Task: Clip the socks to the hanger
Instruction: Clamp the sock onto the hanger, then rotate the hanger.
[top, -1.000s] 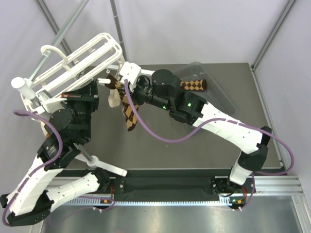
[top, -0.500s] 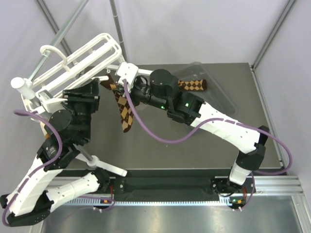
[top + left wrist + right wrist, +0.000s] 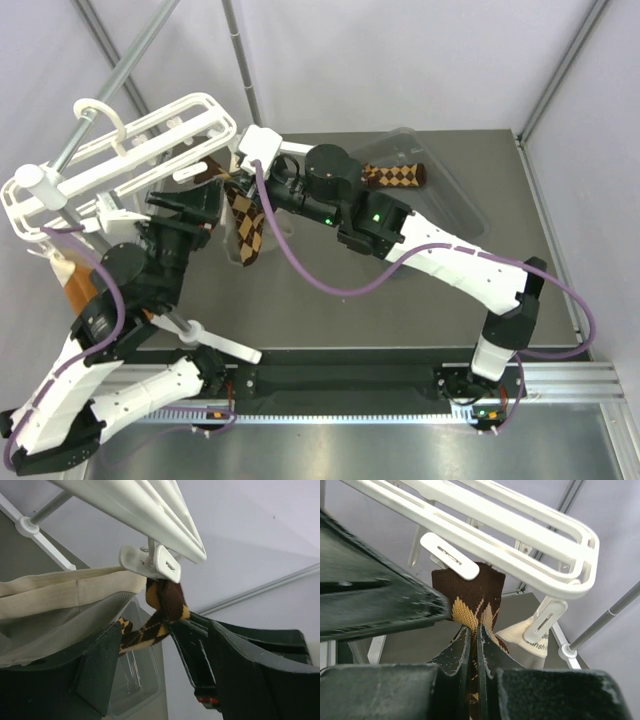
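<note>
Right gripper (image 3: 474,630): pinched shut on first argyle sock (image 3: 470,590), just below its dark cuff.
Cuff: up against a white clip (image 3: 449,555) of the hanger (image 3: 520,535).
Left gripper (image 3: 165,625): spread wide, holding nothing, beside that clip.
Second argyle sock (image 3: 395,177): lying in clear tray (image 3: 450,190) on the counter (image 3: 400,290).

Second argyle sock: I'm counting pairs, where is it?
Top view: the second argyle sock lies in the clear tray right of centre, behind the right arm.

Your right arm (image 3: 450,265) reached across to the left, its gripper (image 3: 474,647) pinched on the sock (image 3: 470,592); your left gripper (image 3: 165,635) held level, jaws wide apart.
</note>
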